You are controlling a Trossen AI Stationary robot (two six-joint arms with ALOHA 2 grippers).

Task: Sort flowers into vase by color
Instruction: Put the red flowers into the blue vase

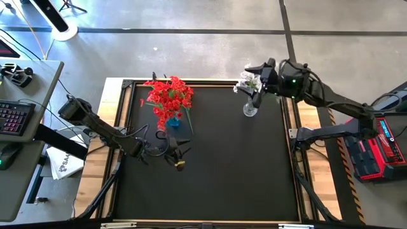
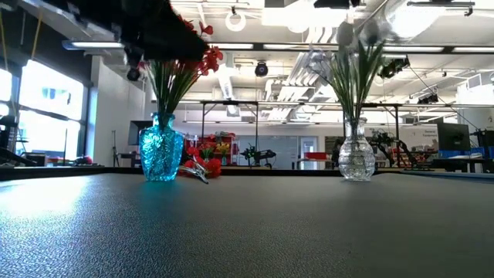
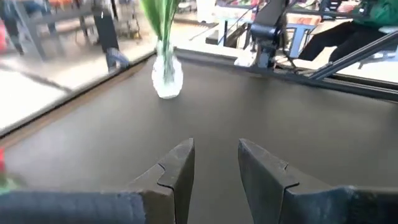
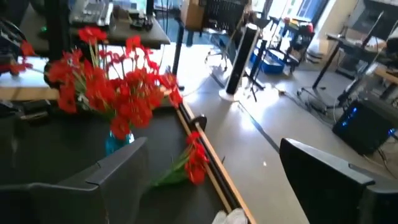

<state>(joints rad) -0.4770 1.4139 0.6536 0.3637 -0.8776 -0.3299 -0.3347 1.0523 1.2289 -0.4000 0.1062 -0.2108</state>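
Observation:
A blue vase (image 1: 173, 122) (image 2: 161, 147) holds a full bunch of red flowers (image 1: 168, 97) (image 4: 112, 87). A clear glass vase (image 1: 250, 109) (image 2: 356, 151) (image 3: 166, 71) holds white flowers (image 1: 245, 83) on green stems (image 2: 355, 77). One red sprig (image 4: 194, 158) (image 2: 202, 166) lies flat on the table by the far edge, behind the blue vase. My right gripper (image 1: 256, 79) (image 4: 224, 180) hovers wide open just above the white blossoms (image 4: 229, 216). My left gripper (image 1: 178, 159) (image 3: 216, 168) is open and empty, low over the mat, on the near side of the blue vase.
The black mat (image 1: 216, 172) has a raised frame rail (image 4: 211, 168) along its edges. A desk with a keyboard (image 1: 13, 117) stands left of the table. The right arm's base (image 3: 267, 31) rises at the right edge. Bare mat lies between the two vases.

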